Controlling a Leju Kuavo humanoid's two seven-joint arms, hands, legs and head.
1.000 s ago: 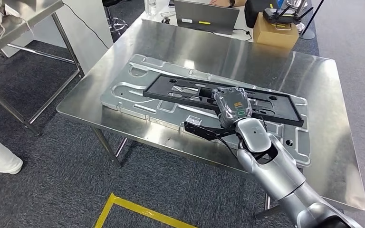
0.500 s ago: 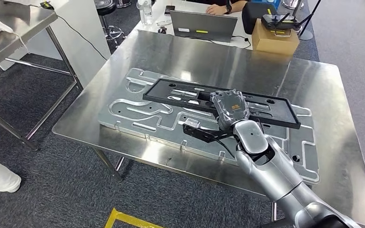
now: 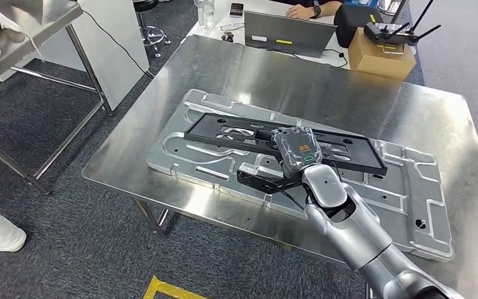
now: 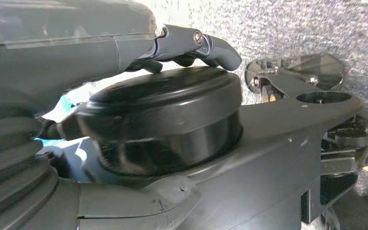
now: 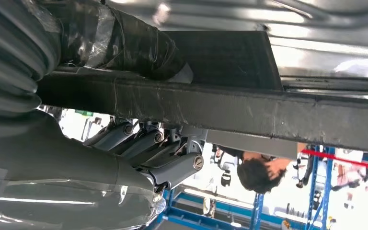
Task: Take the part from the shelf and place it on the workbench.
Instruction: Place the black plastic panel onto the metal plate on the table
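Where the stainless table point(image 3: 348, 81) carries a large machined aluminium plate point(image 3: 404, 205), listed as follows: long black rectangular frame part point(image 3: 342, 156), lying lengthwise over the plate, gripped near its middle by the right robot hand point(image 3: 295, 149); hand wrapped in clear film, thumb on one face of the frame's bar and darker fingers point(image 5: 158, 158) curled round the other face, as seen from the right wrist. Whether the frame rests on the plate or hangs just above it: cannot tell. Silver right arm point(image 3: 355, 230) entering from the lower edge of the head view, with a black bracket beside the wrist. Left robot hand point(image 4: 100, 52) seen from the left wrist, fingers bent over a dark round part of the robot's own body above grey carpet; open or closed: cannot tell. Beyond the table's far edge: grey laptop point(image 3: 289, 34), brown cardboard box point(image 3: 383, 56) with a black antenna device point(image 3: 392, 34) on top, a seated person's forearm point(image 3: 311, 9). To the left: second steel table point(image 3: 25, 31), white panel point(image 3: 109, 37). On the floor nearby: yellow tape marking point(image 3: 168, 289).
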